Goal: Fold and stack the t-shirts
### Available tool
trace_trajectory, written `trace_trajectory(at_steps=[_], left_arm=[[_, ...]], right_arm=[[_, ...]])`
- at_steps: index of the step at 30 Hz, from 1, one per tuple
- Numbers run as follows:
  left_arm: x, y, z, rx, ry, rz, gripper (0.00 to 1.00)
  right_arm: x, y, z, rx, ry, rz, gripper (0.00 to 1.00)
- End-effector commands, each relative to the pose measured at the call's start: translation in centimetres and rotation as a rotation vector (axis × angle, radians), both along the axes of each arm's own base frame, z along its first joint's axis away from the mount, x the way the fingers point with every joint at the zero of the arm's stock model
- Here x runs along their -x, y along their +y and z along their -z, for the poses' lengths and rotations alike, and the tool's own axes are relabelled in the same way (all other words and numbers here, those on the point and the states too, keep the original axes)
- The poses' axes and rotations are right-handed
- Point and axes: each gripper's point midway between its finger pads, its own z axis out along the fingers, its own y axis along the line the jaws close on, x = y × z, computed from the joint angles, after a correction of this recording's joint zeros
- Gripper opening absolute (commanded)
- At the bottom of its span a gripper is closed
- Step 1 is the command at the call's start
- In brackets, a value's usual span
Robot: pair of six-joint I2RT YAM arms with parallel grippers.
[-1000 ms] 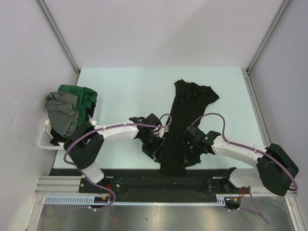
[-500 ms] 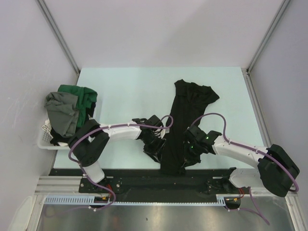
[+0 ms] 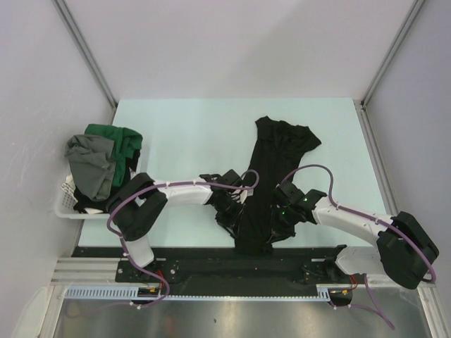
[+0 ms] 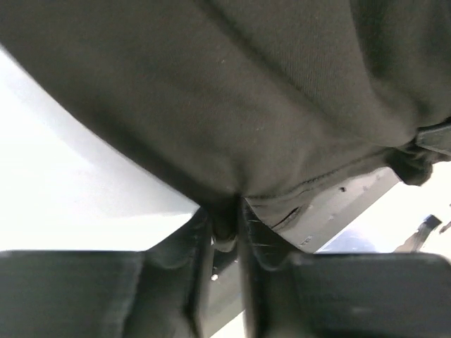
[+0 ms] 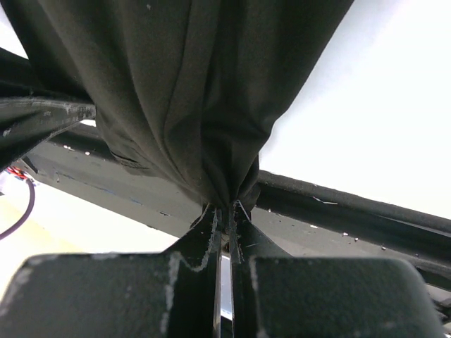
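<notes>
A black t-shirt [image 3: 271, 158] lies bunched into a long narrow strip down the middle of the table, and its lower end hangs over the near edge. My left gripper [image 3: 240, 211] is at the strip's left edge near that end. In the left wrist view the left gripper [image 4: 225, 215] stands narrow with a fold of the black t-shirt [image 4: 246, 91] pinched in it. My right gripper [image 3: 277, 224] is at the right edge opposite. In the right wrist view the right gripper [image 5: 224, 210] is shut on a gathered bunch of the black t-shirt [image 5: 190, 91].
A white slatted basket [image 3: 63, 204] stands at the table's left edge. A dark green shirt [image 3: 116, 141] and a grey shirt [image 3: 88, 165] are heaped in it. The black frame rail [image 3: 211, 260] runs along the near edge below the hanging hem.
My left gripper has moved right, up to the shirt's left edge, and its jaws have narrowed onto the cloth. The right gripper has kept its hold and stayed almost in place.
</notes>
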Motion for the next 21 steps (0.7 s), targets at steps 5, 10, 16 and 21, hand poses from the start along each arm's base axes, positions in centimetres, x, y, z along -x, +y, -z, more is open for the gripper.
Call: trace_trajectory(at_steps=[5,10,16,21], left_arm=[[-1.4,-0.8,-0.9,-0.013,-0.077,0.013,0.0],[-2.9,-1.3,-2.8,-0.014,-0.146,0.02,0.0],[-5.2,-2.1,-6.4,-0.004,-0.245,0.02,0.0],[-7.0,-2.9,-8.5,-0.011,-0.311,0.024,0.0]], right_arm=[[-1.9,0.7,-2.0,-0.056,-0.052,-0.005,0.0],[-3.4,1.1,-3.2,-0.071,-0.09,-0.015,0.0],[-5.6,2.0,-5.1,-0.1,-0.139,-0.035,0.0],[-7.6,1.6,-6.5,-0.105,-0.179,-0.026,0.0]])
